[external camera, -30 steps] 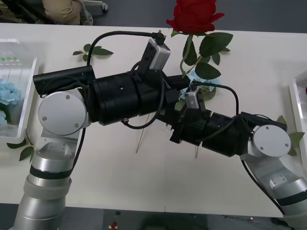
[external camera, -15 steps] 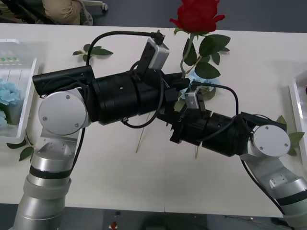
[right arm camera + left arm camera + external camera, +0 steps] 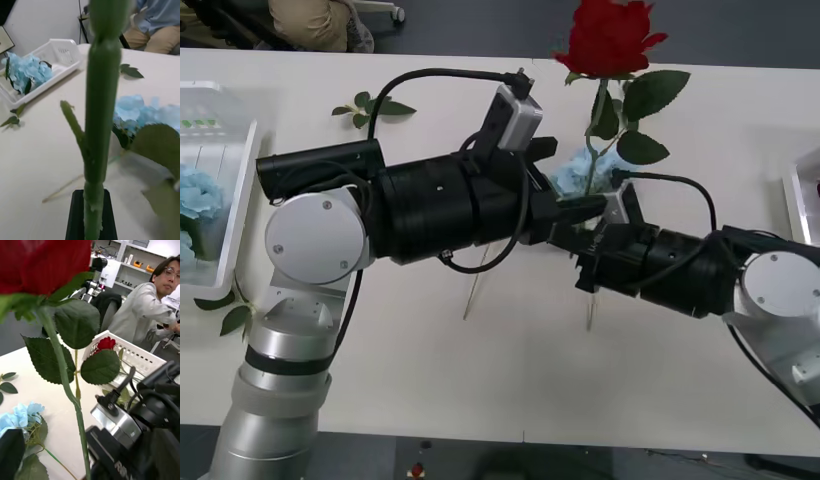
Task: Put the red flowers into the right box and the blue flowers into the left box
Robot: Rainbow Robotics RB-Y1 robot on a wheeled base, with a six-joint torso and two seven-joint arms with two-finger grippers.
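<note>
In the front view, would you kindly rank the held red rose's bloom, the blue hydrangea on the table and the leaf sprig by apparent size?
1. Red rose's bloom, raised nearer the camera, so possibly flattered.
2. Blue hydrangea, partly hidden behind the arms.
3. Leaf sprig, smallest.

- The two arms meet over the middle of the surface (image 3: 480, 380), the left gripper (image 3: 565, 205) just left of the right gripper (image 3: 585, 240).
- A rose (image 3: 610, 35) stands upright above both grippers, its stem (image 3: 98, 123) rising from the right gripper's fingers (image 3: 92, 215).
- A hydrangea head (image 3: 580, 168) lies on the surface just behind the grippers.
- The left box (image 3: 225, 160) sits at the left edge with another hydrangea head (image 3: 198, 190) in it.
- The right box (image 3: 131, 354) sits at the right edge, seemingly with a rose (image 3: 106, 343) inside.
</note>
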